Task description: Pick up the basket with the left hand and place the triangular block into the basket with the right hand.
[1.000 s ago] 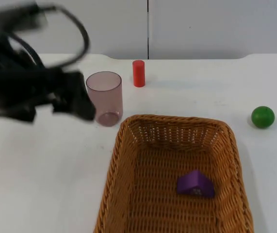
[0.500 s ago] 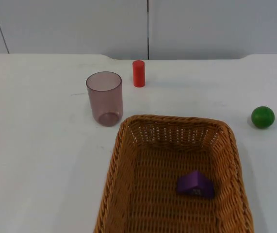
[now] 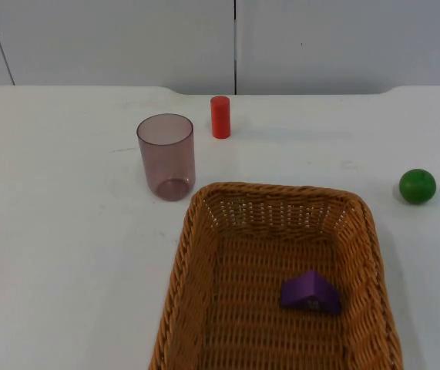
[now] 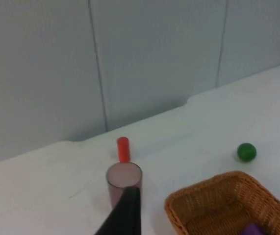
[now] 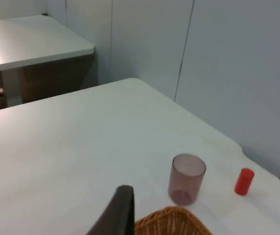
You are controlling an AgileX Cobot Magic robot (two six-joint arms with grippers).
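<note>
Top camera looks down close; both wrist cameras view from farther back, sharing the cup [image 3: 166, 156] [image 4: 123, 181] [image 5: 187, 178]

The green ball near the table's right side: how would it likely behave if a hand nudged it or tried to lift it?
The green ball looks round and rests free on the bare table, so a nudge would probably send it rolling. Its smooth curve may slip between two fingers. Being small, it is likely light.
</note>
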